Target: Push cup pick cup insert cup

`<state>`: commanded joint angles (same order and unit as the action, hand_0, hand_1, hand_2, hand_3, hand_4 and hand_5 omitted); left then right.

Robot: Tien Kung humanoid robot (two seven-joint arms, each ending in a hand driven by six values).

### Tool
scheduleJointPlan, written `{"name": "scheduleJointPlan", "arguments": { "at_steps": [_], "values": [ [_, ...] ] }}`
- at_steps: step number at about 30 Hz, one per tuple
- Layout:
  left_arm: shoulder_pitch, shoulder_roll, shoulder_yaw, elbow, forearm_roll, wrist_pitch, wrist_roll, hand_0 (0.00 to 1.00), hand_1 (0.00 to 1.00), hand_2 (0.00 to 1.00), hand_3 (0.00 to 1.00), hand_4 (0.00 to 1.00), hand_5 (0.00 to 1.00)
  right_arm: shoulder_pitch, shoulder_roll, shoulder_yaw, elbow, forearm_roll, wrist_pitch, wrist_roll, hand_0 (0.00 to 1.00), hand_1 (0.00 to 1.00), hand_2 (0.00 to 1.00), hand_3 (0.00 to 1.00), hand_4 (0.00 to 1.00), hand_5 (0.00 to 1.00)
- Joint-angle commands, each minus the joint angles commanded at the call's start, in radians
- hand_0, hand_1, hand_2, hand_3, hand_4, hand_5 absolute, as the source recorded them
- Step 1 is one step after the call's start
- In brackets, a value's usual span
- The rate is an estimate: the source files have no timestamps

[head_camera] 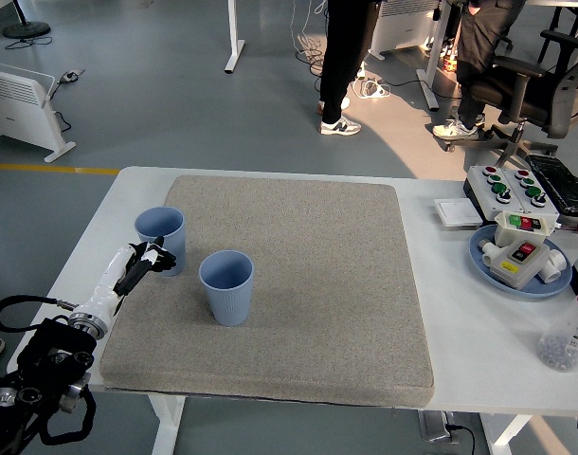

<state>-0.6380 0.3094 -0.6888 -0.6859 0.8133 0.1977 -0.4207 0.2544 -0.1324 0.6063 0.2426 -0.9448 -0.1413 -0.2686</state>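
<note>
Two light blue cups stand upright on the grey mat [298, 275]. One cup [161, 238] is at the mat's left edge. The other cup [226, 286] stands a little to its right and nearer to me. My left hand [151, 259] reaches in from the lower left and sits against the near left side of the left cup, its dark fingers curled beside the cup wall without wrapping it. The right arm is out of view.
On the table's right stand a blue plate [519, 263] with a button box on it, a control box with coloured buttons [526, 190], a white card [457, 212] and a clear bottle [566, 337]. People and a chair are beyond the table.
</note>
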Motion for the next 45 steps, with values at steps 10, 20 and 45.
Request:
{"name": "scheduleJointPlan", "arguments": {
  "at_steps": [10,20,45],
  "values": [
    [0.006,0.0,-0.009,-0.006,0.007,-0.005,0.006,0.617,0.552,0.496,0.447,0.56,0.998,-0.001,-0.001,-0.002,0.0,0.003,-0.001,0.0,0.523,0.544,0.617,0.563,0.113,0.447],
    [0.091,0.023,-0.128,-0.117,0.089,-0.023,0.045,0.611,0.554,0.502,0.455,0.571,0.998,-0.001,-0.002,-0.004,0.0,0.009,-0.003,0.002,0.523,0.544,0.617,0.563,0.113,0.447],
    [0.236,0.142,-0.358,-0.603,0.633,-0.077,0.24,0.689,0.728,0.713,0.638,0.961,0.857,-0.012,-0.005,0.005,0.0,-0.002,-0.003,-0.001,0.523,0.544,0.617,0.563,0.113,0.446]
  ]
}}
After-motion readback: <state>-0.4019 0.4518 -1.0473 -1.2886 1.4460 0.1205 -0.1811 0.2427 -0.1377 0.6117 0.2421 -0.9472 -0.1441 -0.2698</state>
